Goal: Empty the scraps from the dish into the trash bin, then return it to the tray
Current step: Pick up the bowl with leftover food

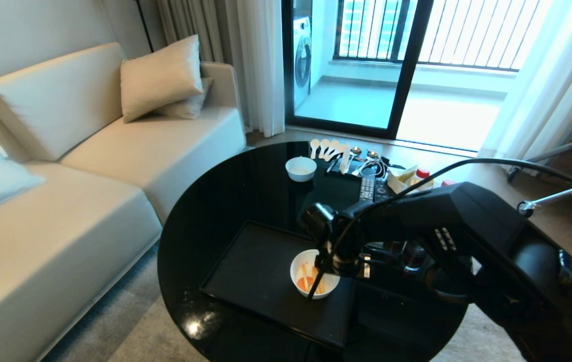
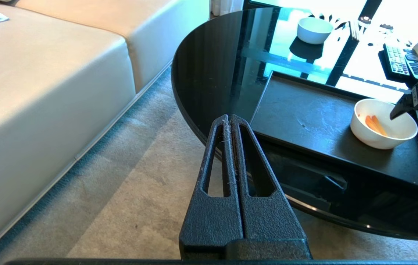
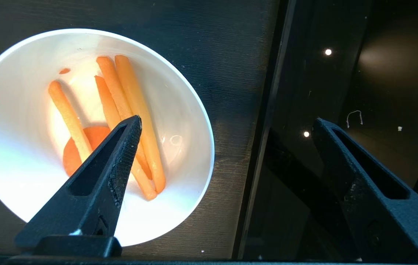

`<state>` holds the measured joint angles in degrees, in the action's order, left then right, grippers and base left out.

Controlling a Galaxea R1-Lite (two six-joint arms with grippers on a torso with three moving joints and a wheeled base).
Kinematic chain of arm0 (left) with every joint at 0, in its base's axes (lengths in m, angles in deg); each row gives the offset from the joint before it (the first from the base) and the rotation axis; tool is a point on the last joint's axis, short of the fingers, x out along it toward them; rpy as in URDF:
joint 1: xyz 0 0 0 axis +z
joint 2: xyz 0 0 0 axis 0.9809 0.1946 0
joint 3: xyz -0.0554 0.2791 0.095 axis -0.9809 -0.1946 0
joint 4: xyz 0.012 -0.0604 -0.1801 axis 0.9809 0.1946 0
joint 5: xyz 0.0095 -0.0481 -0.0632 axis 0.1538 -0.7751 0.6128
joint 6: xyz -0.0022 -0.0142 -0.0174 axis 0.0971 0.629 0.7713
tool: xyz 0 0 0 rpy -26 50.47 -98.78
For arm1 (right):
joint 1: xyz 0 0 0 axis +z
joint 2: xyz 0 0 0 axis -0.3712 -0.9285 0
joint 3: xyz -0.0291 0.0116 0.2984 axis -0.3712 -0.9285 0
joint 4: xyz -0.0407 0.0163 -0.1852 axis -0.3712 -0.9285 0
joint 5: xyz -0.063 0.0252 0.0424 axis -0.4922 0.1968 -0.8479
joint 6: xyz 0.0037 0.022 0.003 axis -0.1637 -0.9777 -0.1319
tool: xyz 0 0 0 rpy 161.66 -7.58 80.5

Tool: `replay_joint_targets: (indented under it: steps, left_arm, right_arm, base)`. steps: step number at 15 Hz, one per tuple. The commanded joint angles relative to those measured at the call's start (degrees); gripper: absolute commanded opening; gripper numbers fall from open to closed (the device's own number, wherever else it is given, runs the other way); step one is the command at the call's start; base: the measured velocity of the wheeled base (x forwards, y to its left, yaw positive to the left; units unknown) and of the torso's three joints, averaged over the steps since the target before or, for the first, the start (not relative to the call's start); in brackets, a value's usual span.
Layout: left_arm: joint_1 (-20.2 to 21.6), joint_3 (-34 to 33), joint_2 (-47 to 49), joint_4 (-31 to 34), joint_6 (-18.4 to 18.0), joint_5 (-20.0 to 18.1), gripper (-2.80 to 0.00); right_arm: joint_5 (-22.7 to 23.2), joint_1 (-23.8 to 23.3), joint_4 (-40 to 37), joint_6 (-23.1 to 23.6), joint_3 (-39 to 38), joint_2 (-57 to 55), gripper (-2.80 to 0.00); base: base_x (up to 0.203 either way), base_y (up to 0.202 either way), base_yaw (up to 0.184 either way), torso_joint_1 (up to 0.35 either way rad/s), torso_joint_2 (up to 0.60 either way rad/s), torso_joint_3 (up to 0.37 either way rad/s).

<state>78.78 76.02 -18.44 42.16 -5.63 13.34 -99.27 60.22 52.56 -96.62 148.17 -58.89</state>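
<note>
Your right gripper (image 3: 227, 125) has its jaws spread wide, gripping nothing. One finger hangs over the inside of the round, deep white bowl (image 3: 25, 184), above the orange carrot strips and slice (image 3: 135, 110); the other is past the flat black tray's (image 3: 231, 55) rim, over the glossy black table (image 3: 378, 55). The bowl's rim sits between them. Your left gripper (image 2: 231, 119) is clamped shut on nothing, off the table's edge.

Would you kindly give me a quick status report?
Right gripper open over dish rim. Left gripper shut, parked off-table. Scraps in dish, on tray. Nothing in the way.
</note>
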Motion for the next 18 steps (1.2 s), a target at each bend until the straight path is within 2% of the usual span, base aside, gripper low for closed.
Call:
replay_joint_targets:
  steps: [1,9,10,18]
  left_arm:
    - [0.00,0.00,-0.02,0.01,0.06,0.02,-2.80]
    - [0.00,0.00,-0.02,-0.06,0.06,0.10,-2.80]
    - [0.00,0.00,-0.02,-0.06,0.06,0.02,-2.80]
    - [0.00,0.00,-0.02,0.01,0.06,0.02,-2.80]
  right_arm:
    - [-0.14,0.07,-0.19,-0.36,-0.02,-0.68,0.00]
    - [-0.14,0.16,-0.19,-0.29,0.42,-1.96,0.00]
    - [-0.23,0.18,-0.19,-0.29,0.42,-1.96,-2.80]
    - [-0.14,1.65,-0.63,-0.29,0.34,-2.50,-2.80]
  base:
    - [0.000,0.000,0.000,0.000,0.00,0.000]
    - [0.000,0.000,0.000,0.000,0.00,0.000]
    - [0.000,0.000,0.000,0.000,0.00,0.000]
    - [0.000,0.000,0.000,0.000,0.00,0.000]
